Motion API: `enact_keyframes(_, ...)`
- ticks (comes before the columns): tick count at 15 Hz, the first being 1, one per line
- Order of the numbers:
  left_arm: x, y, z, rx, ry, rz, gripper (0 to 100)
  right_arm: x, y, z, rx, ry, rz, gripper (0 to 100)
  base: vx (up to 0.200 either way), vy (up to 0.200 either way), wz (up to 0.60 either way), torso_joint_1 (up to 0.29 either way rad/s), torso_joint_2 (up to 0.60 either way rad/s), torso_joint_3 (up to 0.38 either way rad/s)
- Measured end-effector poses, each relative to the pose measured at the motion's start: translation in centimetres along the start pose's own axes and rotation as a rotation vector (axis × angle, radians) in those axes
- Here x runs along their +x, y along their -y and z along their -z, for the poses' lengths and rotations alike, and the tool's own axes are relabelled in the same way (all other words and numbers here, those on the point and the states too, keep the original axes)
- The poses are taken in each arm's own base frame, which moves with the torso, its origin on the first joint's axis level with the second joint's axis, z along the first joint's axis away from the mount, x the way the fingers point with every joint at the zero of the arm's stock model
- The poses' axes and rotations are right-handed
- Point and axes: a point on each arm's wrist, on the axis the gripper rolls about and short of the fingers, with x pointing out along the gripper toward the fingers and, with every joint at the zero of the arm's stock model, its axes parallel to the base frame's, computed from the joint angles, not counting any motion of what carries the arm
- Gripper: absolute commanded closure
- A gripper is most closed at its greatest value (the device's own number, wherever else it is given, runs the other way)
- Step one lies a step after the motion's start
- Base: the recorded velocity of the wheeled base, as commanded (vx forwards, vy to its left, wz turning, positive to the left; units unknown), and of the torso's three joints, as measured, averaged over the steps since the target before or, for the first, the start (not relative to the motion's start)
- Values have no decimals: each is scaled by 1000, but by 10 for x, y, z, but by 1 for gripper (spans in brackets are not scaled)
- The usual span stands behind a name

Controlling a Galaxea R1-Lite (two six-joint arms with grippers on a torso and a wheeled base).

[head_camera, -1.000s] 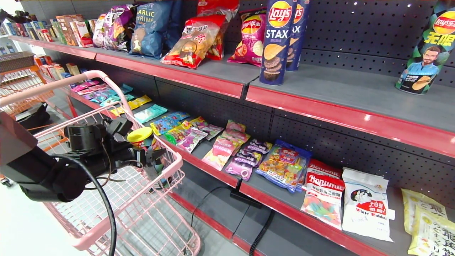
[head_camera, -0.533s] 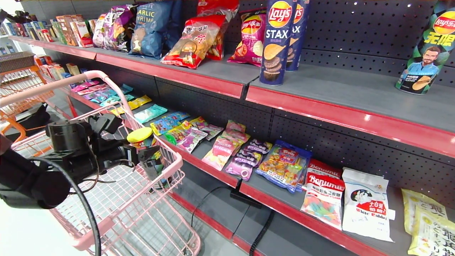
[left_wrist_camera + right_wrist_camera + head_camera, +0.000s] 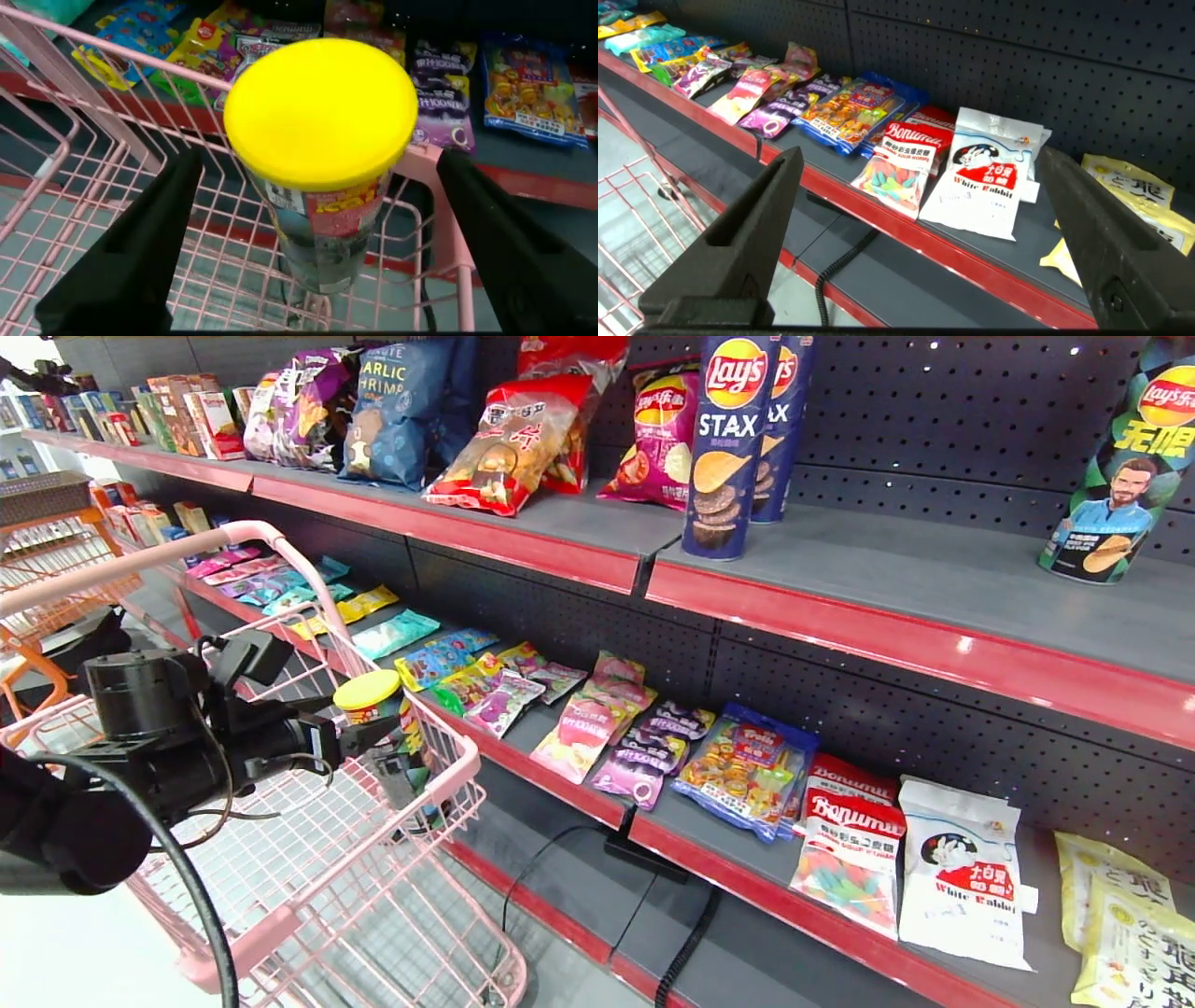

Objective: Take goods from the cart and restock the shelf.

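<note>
Biggest thing first: the shelf (image 3: 920, 649), grey boards with red front edges, runs along the far side of the cart (image 3: 464, 767) and carries on well past it. The cart is a pink wire one, with its front corner close to the lower board.

Higher than the cart, on the upper board past its front end, a pair of tall blue chip tubes (image 3: 733, 448) stand upright. The lower board just beyond the cart's front corner is covered in flat candy bags (image 3: 597, 728). Further from the cart a white bag (image 3: 962, 882) leans against the back panel.

The thing to restock looks like the can (image 3: 320, 107). It's tall, has a yellow lid, and stands upright inside the cart, tucked into that front corner against the wire.

The left gripper (image 3: 397, 756) is over the cart basket at the same corner, spread wide. One finger sits on each side of the can with a gap showing on both sides, so it isn't gripping it.

The right gripper (image 3: 917, 159) is outside the cart, off its front end. It faces the candy bags on the lower board, also spread wide, with nothing between the fingers.
</note>
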Motion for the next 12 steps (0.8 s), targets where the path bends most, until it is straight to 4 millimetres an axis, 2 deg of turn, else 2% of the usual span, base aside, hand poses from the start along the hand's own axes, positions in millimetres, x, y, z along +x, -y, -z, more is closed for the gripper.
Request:
enact_keyframes(7, 19, -6, 15, -13, -43, 3, 0, 0, 0, 0, -1, -1, 0, 0, 0, 0, 0, 0, 0, 0)
enact_keyframes(12, 36, -10, 15, 12, -5, -1, 0, 0, 0, 0, -1, -1, 0, 0, 0, 0, 0, 0, 0, 0)
